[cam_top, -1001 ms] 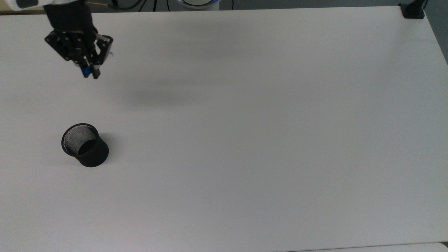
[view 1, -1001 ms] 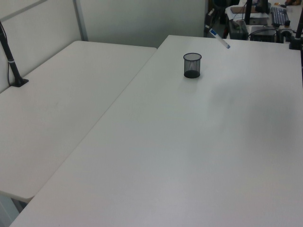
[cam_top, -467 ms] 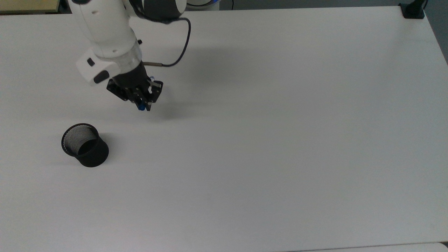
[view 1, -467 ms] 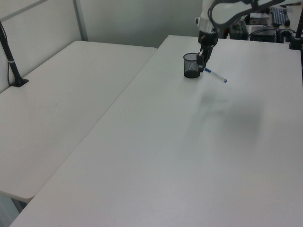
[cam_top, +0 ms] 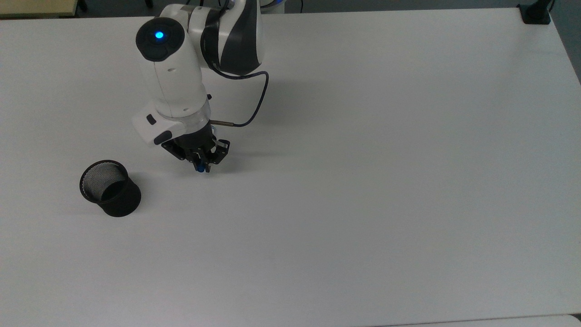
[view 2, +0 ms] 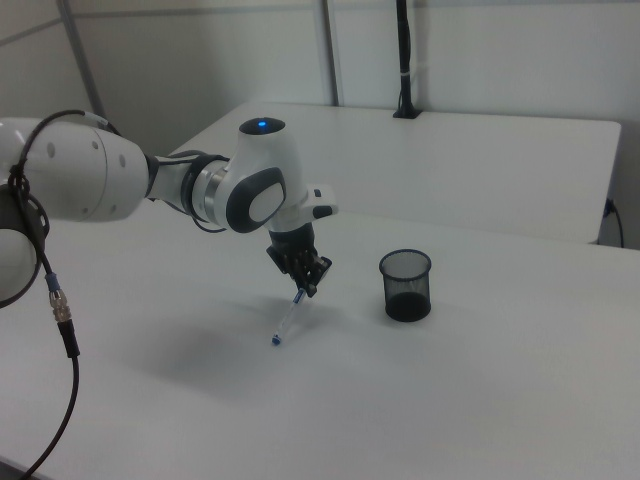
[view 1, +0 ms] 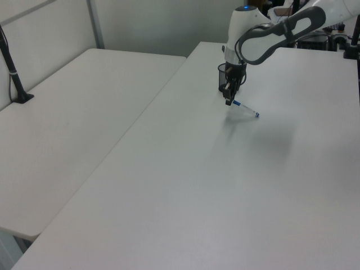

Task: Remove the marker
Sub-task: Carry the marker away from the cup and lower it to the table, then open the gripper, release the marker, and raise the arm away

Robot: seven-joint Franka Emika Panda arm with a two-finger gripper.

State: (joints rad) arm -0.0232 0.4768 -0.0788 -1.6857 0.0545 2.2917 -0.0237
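One marker (cam_top: 199, 168) is all the gripper (cam_top: 203, 165) carries in the top view: the fingers are closed on its blue-capped end, and little else of the pen can be made out beneath the wrist. The black mesh cup (cam_top: 110, 187) stands well apart at about 8 o'clock from the gripper, on the white table (cam_top: 363, 181), and looks empty. The pen being out of the cup, I judge the step in hand to be the set-down.

In the left view the marker (view 1: 245, 108) slopes from the gripper (view 1: 228, 102) down toward 4 o'clock, its blue end band lowest and near the tabletop; whether that tip touches the surface I cannot tell. The cup (view 1: 224, 77) is partly hidden behind the arm, at about 12 o'clock from the fingers.

In the right view the long axis runs from the gripper (view 2: 305, 291) down toward 7 o'clock, steeply tilted rather than upright, marker (view 2: 287, 320) tip close above its shadow. The cup (view 2: 406, 285) sits at 3 o'clock. The next move, as I read it, calls for parting the fingers right away, at this height, so the pen drops onto the table.
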